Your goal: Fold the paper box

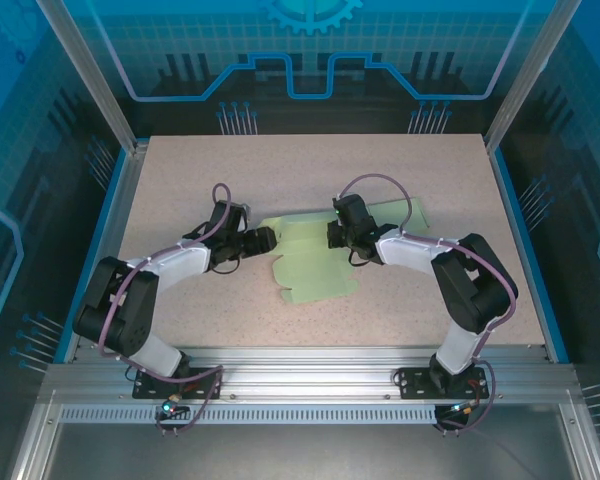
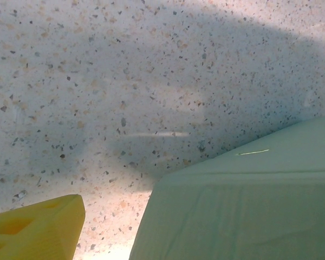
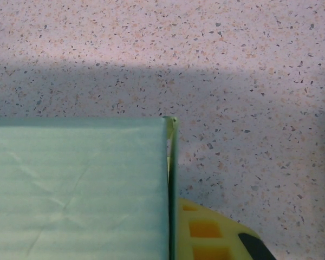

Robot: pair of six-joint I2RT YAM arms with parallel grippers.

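Bright, even overhead light on the speckled beige stone worktop (image 1: 310, 170); broad soft shadows cross both wrist views, where the yellow plastic fingers (image 2: 38, 225) blur.

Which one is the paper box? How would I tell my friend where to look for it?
Start with the big speckled table. Near its middle, between the tips of the left arm and the right arm, lies the paper box. It is a partly folded, pale green sheet with cut-out flaps, the only green thing on the beige tabletop.
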